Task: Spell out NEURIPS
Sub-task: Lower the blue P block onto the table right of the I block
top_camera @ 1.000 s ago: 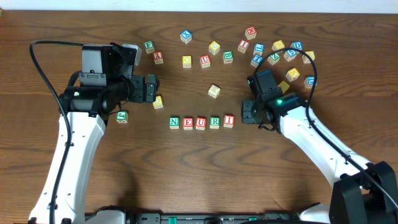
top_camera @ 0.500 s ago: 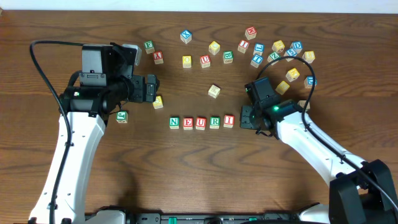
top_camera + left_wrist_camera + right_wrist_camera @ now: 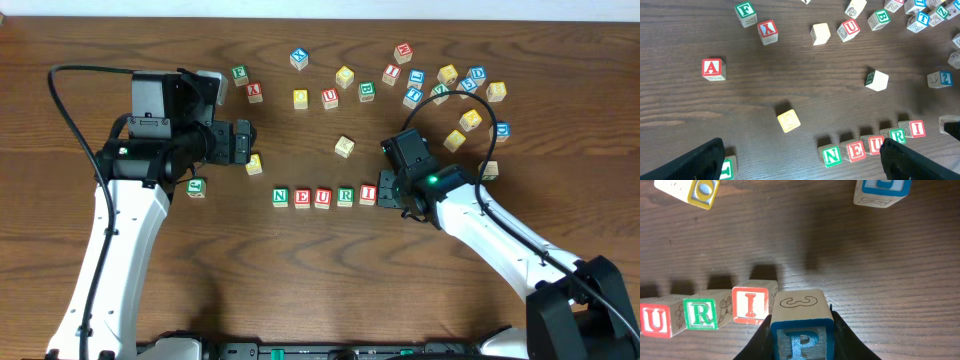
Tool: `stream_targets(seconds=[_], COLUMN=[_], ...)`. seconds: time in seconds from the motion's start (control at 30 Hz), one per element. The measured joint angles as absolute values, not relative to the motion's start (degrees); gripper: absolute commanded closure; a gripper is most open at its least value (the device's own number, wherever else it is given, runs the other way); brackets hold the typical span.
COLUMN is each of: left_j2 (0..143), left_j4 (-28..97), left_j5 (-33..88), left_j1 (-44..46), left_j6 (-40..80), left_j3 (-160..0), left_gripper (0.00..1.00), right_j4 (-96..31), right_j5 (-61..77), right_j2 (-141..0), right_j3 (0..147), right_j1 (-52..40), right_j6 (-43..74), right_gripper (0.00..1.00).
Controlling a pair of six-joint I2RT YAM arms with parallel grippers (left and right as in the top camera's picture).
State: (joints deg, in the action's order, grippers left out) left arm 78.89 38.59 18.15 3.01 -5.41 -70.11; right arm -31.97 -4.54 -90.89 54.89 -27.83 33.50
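Five cubes stand in a row on the table: green N [image 3: 279, 196], red E [image 3: 301, 198], red U [image 3: 323, 197], green R [image 3: 345, 196] and red I [image 3: 368, 194]. My right gripper [image 3: 391, 188] is at the row's right end, shut on the blue P cube [image 3: 801, 307]. In the right wrist view the P cube sits close beside the I [image 3: 751, 305], to its right. My left gripper [image 3: 245, 142] hangs open well left of the row, and its wide dark fingers [image 3: 702, 160] have nothing between them. I cannot make out an S on any cube.
Several loose letter cubes lie scattered at the back right [image 3: 440, 85]. A yellow cube [image 3: 344, 147] lies just behind the row. Another yellow cube [image 3: 254, 164] and a green one [image 3: 196, 187] lie by the left gripper. The red A cube [image 3: 254, 90] lies farther back.
My right gripper has moved a little left with the P cube, at the right end of the row. The left arm has not moved.
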Motion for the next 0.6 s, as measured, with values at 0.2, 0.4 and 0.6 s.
stream_targets(seconds=[0.2,0.4,0.6], left_j2=[78.9,78.9,78.9], left_j4=[38.6,38.6,38.6], left_j5=[18.1,18.2,18.1], left_j1=[3.0,3.0,3.0], left_j6=[-5.4,-5.4,-5.4], left_j3=[-70.1,-70.1,-70.1], left_gripper=[0.02,0.02,0.03], right_j4=[-31.6,-30.7,-30.5], right_j5=[-4.8,-4.9,-4.9], right_j2=[-93.3,-94.7,-95.4], right_j3=[54.9,54.9,54.9], right_j1=[-27.8,-27.8,-27.8], right_j6=[34.2,34.3,34.3], right_gripper=[0.84,0.84,0.84])
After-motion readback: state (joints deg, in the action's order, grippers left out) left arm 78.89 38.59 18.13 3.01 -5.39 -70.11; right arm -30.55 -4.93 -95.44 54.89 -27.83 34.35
